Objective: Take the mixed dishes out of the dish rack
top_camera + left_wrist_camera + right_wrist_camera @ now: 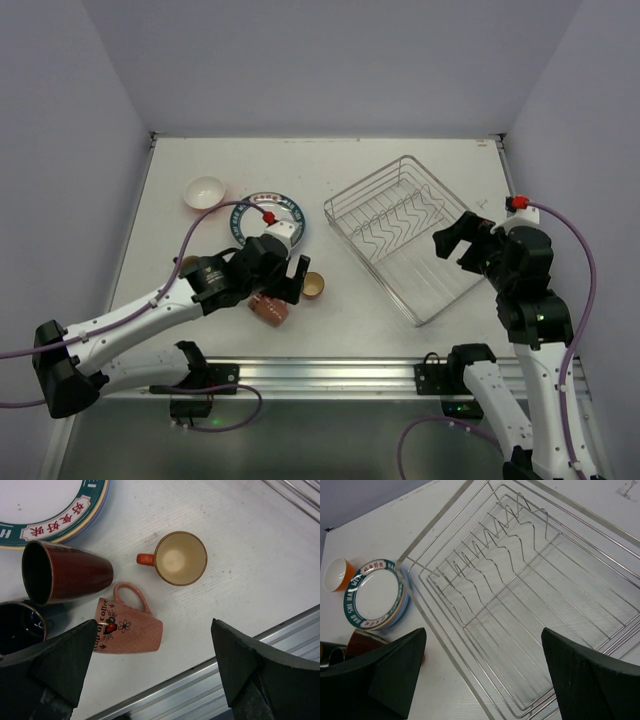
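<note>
The dish rack sits at a slant on the right half of the white table, and from here its zigzag slots and flat wire floor hold nothing at all. The dishes lie on the table to its left. A stack of plates rests just beside the rack's left corner. The top plate is white with a dark patterned rim carrying red-and-white panels, and tan and blue edges peek out beneath it. Farther left and a little back stands the orange bowl, white inside, apart from the stack. In front of the plates is a cluster of mugs. A dark brown mug lies on its side just beside the stack's rim. A black mug sits next to it, half hidden by a gripper finger. A pink mug lies tipped over with its handle toward the brown one and "cup of coffee" printed on it. An orange mug stands upright and apart from the others, cream inside, its handle toward the brown mug. The left gripper hangs above this cluster with its jaws spread wide, holding nothing. The right gripper hovers over the rack's right side, its jaws likewise wide apart and empty.
</note>
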Controlling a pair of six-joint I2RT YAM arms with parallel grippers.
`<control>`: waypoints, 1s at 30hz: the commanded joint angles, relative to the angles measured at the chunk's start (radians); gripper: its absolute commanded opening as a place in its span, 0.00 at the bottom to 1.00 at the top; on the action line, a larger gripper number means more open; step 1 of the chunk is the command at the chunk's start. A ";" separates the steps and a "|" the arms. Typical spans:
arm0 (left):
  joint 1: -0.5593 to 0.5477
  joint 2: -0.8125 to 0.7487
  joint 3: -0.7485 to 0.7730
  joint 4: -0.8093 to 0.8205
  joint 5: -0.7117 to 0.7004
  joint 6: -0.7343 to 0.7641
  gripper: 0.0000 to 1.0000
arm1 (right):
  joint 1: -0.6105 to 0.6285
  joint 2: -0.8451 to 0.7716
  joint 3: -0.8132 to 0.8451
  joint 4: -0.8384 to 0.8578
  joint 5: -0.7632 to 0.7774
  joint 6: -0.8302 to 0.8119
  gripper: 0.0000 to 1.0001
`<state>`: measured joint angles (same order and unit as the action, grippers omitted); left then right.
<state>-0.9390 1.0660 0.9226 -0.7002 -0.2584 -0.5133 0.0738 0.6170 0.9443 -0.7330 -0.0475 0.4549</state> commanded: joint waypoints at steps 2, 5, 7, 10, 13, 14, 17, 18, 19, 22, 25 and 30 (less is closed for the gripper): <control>0.000 -0.011 -0.018 -0.024 -0.035 -0.017 1.00 | 0.006 0.003 0.024 0.026 -0.020 -0.007 0.99; 0.000 -0.005 -0.008 -0.033 -0.056 -0.017 1.00 | 0.006 0.004 0.021 0.029 -0.031 -0.009 0.99; 0.000 -0.003 -0.001 -0.033 -0.065 -0.011 1.00 | 0.006 0.004 0.019 0.030 -0.035 -0.009 0.99; 0.003 0.014 0.031 -0.035 -0.096 -0.002 1.00 | 0.006 0.004 0.019 0.033 -0.041 -0.005 0.99; 0.060 0.054 0.074 -0.027 -0.108 0.021 1.00 | 0.006 0.009 0.017 0.038 -0.058 0.002 0.99; 0.078 0.081 0.093 -0.021 -0.102 0.031 1.00 | 0.006 0.009 0.017 0.043 -0.064 0.005 0.99; 0.150 0.129 0.111 0.017 -0.058 0.064 1.00 | 0.006 0.009 0.019 0.049 -0.078 0.011 0.99; 0.189 0.140 0.120 0.027 -0.039 0.076 1.00 | 0.006 0.010 0.019 0.049 -0.080 0.011 0.99; 0.204 0.162 0.125 0.037 -0.029 0.079 1.00 | 0.006 0.012 0.021 0.049 -0.083 0.013 0.99; 0.253 0.210 0.137 0.045 0.010 0.094 1.00 | 0.006 0.012 0.021 0.047 -0.087 0.013 0.99; 0.273 0.250 0.145 0.042 0.015 0.104 1.00 | 0.006 0.009 0.017 0.047 -0.089 0.014 0.99; 0.313 0.275 0.124 0.056 0.051 0.117 1.00 | 0.006 0.004 0.008 0.049 -0.089 0.011 0.99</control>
<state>-0.6495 1.3373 1.0237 -0.6872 -0.2413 -0.4278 0.0738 0.6216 0.9443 -0.7216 -0.1234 0.4633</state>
